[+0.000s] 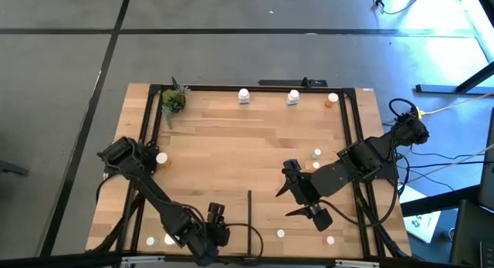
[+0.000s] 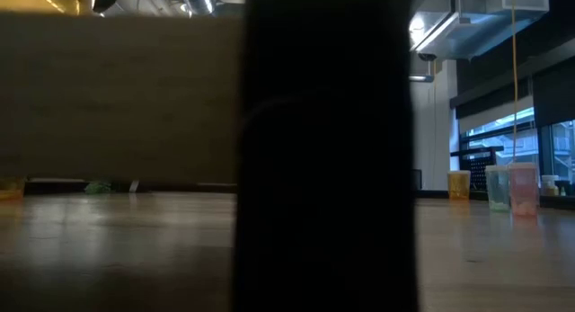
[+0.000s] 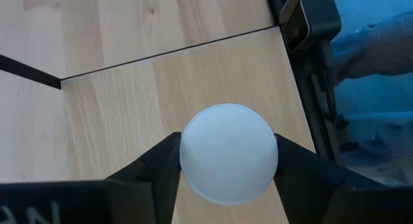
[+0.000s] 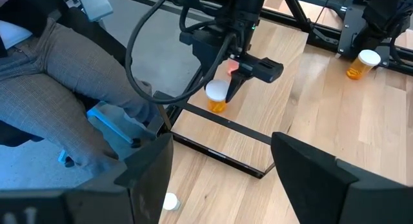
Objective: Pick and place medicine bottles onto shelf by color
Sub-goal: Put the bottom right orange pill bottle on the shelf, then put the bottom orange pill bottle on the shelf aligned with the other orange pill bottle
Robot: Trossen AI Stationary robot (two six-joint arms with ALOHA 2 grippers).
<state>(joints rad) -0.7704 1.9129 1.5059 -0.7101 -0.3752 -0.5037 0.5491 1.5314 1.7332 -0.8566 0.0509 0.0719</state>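
An orange bottle [image 4: 218, 98] with a white cap is grasped by the left gripper's [image 3: 227, 175] fingers just above the shelf [image 1: 231, 144], beside the divider strip [image 1: 250, 210]. The right gripper [image 1: 302, 200], apparently empty, is held spread near the shelf's middle.

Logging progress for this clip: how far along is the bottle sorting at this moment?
Partly done. Two white-capped bottles and an orange one stand along the far edge of the shelf. The left gripper holds an orange bottle near the divider strip. The right gripper is open and empty. Several loose bottles remain.
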